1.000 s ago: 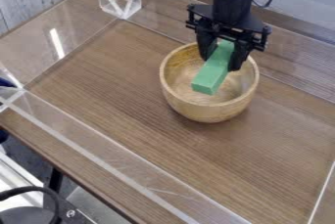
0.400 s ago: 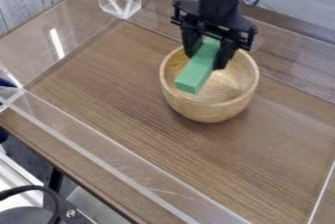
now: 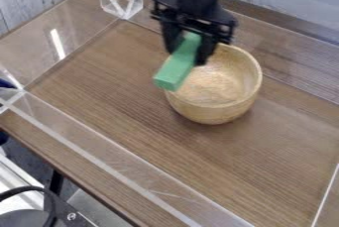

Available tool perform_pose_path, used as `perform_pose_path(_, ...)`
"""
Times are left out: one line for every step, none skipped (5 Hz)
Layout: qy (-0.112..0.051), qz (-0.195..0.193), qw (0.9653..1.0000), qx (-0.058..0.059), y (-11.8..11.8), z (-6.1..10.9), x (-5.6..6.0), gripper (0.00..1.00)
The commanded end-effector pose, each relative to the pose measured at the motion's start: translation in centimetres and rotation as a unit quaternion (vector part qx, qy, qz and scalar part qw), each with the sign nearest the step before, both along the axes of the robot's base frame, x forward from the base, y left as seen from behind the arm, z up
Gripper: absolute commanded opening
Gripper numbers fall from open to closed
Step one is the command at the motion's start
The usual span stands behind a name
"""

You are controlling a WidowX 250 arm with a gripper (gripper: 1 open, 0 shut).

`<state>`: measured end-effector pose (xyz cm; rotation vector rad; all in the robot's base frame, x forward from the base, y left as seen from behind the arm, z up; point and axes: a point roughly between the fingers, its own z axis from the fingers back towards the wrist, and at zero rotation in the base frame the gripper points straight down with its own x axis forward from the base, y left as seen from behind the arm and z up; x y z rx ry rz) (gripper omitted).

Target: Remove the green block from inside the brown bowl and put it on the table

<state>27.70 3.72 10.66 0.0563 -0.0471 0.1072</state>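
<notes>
The table (image 3: 119, 122) fills most of the view: a broad, flat top in brown wood-grain laminate, its streaks running lengthwise. Clear acrylic walls (image 3: 79, 142) stand along its edges, thin and glossy, catching white glints; a small folded piece of the same clear sheet (image 3: 123, 3) stands near the far edge.

The brown bowl (image 3: 219, 97) sits upright on the table toward the right. It is round, light tan wood with thick walls, a smooth rounded rim and faint grain; its inside is pale and looks bare where it shows.

Above the bowl's left rim hangs the gripper (image 3: 193, 43), a black, angular assembly on a dark cylindrical wrist, pointing downward. Its two dark fingers (image 3: 173, 41) stand partly apart and are closed against the upper end of the green block (image 3: 176, 67), one on each side, so the block is gripped between them.

The block is a small, plain, matte rectangular bar of bright green with crisp edges. It hangs tilted, its upper end between the jaws and its lower end slanting down toward the left. That lower end lies over the bowl's left rim and outer edge, clear of the bowl's hollow. Whether the lower tip touches the rim cannot be told from this view. It does not rest on the table.
</notes>
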Motion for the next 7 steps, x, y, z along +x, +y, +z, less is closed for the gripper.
perform_pose_path(-0.017, 0.008, 0.9998, -0.005, 3.7, 0.5, 0.2, 0.0)
perform_pose_path(-0.005, 0.022, 0.9996, 0.015, 5.2, -0.5, -1.1, 0.0)
perform_pose_path(0.016, 0.02, 0.9992, 0.031, 5.1, -1.9, -2.7, 0.0)
perform_pose_path(0.021, 0.007, 0.9995, 0.021, 4.1, -3.0, -2.9, 0.0)
perform_pose_path(0.022, -0.001, 0.9997, 0.008, 3.3, -3.3, -2.4, 0.0)
perform_pose_path(0.022, -0.008, 0.9997, -0.003, 2.7, -3.5, -2.0, 0.0)
perform_pose_path(0.034, -0.005, 0.9994, 0.0, 3.4, -4.6, -1.7, 0.0)
